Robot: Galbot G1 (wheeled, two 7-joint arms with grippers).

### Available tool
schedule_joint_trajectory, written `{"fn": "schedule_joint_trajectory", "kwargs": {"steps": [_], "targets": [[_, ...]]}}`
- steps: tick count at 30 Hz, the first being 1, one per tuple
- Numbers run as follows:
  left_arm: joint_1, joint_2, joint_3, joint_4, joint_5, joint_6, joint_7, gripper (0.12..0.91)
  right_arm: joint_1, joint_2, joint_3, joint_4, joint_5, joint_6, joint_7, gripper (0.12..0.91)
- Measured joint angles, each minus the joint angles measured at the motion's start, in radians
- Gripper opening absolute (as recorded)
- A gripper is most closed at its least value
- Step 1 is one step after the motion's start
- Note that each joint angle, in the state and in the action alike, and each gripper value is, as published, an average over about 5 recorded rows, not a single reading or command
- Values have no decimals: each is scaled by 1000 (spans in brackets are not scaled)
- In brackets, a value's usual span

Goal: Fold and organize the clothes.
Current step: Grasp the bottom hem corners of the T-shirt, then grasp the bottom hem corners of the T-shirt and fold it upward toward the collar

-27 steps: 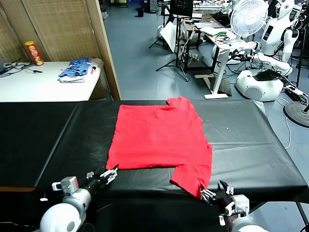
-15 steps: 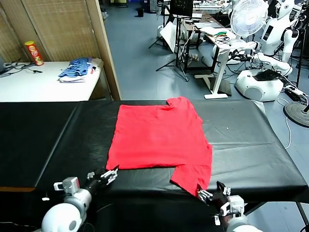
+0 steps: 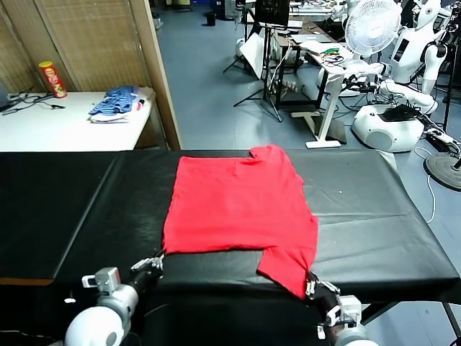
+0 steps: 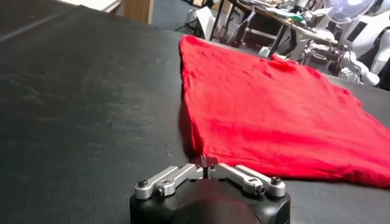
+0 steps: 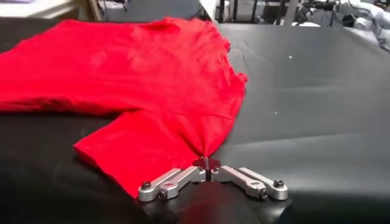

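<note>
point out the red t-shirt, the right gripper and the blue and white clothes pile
red T-shirt [image 3: 234,205], head view, middle of the flat body.
right gripper [image 5: 208,167], right wrist view, closed fingertips pinching the shirt's edge.
blue-and-white clothes pile [image 3: 115,103], head view, top of the pile.

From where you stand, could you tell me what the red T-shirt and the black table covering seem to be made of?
Red short-sleeved T-shirt: soft matte knit, probably cotton; it lies limp with small wrinkles and no shine.
Black table covering: probably vinyl or coated fabric; finely grained, with a dull sheen and creases near the edges.
</note>
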Motion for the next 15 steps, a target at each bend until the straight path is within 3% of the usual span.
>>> {"fn": "schedule_joint_trajectory", "kwargs": {"steps": [8,15], "targets": [[121,-24,-17,-120,6,-26,-4,125,51,-30,42,-14,76,72,-14,122],[80,-50,-19,-136,-15,-72,0,125,190,-74,32,-123,116,156,-59,122]]}}
